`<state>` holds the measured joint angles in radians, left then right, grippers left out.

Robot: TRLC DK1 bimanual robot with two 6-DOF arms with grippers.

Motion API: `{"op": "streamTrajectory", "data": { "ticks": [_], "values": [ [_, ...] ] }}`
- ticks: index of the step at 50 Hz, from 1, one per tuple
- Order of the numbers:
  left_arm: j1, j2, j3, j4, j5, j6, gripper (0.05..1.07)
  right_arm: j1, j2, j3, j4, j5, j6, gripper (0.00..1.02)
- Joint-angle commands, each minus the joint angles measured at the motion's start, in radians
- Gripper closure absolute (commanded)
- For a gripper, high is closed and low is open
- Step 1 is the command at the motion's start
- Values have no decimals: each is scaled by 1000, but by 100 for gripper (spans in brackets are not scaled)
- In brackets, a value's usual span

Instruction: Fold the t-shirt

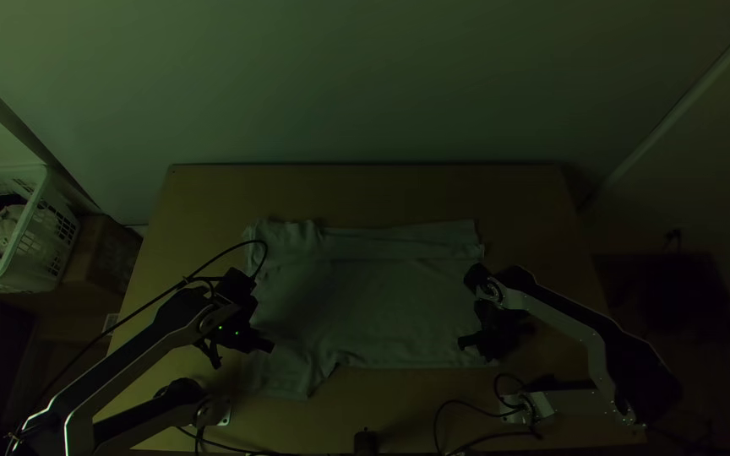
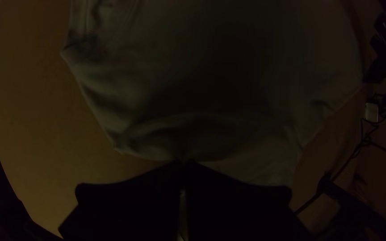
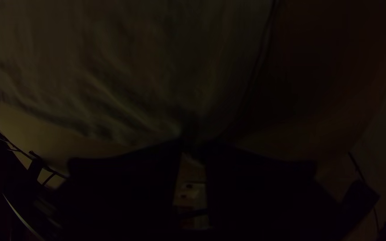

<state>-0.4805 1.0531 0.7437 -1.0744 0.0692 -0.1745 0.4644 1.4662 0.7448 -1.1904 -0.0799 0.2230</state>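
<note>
The left gripper [image 1: 242,349] was closed on the left edge of the t-shirt [image 1: 365,312], the right gripper [image 1: 481,344] on its near right corner. The shirt was laid spread, creased along its far edge. Bare table [image 1: 365,196] was left beyond it and at both sides.

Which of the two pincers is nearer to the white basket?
The left pincer, at the sleeve end of the shirt; the right pincer is at the opposite end, farther from the white basket.
</note>
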Motion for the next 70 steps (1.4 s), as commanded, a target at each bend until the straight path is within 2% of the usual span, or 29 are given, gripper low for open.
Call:
{"op": "streamTrajectory", "data": {
  "ticks": [1,29,43,70],
  "values": [
    [22,-13,39,-13,-3,21,105,-3,-43,-5,0,2,-13,100],
    [141,-11,178,-27,15,96,105,-148,-50,195,-28,29,-62,100],
    [184,53,263,-19,26,121,105,-175,23,337,-28,46,-73,100],
    [388,268,437,25,100,221,105,-234,247,639,-23,60,-102,100]
  ]
}}
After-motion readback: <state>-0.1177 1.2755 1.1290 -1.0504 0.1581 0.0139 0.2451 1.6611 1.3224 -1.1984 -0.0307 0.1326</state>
